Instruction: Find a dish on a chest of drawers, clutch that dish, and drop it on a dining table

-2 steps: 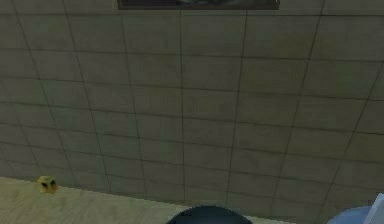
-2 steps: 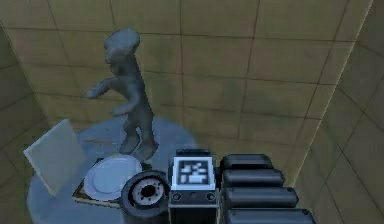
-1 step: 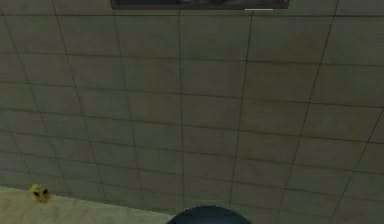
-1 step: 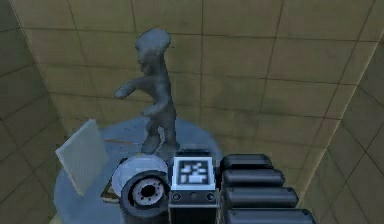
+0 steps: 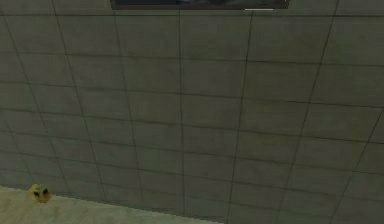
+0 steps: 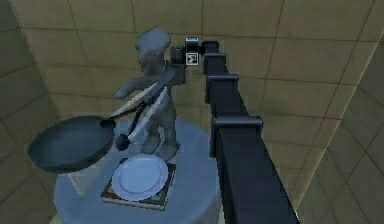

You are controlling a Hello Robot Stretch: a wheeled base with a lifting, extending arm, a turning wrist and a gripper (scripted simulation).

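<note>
White round plate (image 6: 138, 177) on dark square slab (image 6: 164, 191), beside grey statue (image 6: 155, 95); whether the gripper (image 6: 172, 60) holds anything cannot be told

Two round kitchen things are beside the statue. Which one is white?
The plate, lying flat on a dark square base in front of the statue; the pan to its left is dark grey.
</note>
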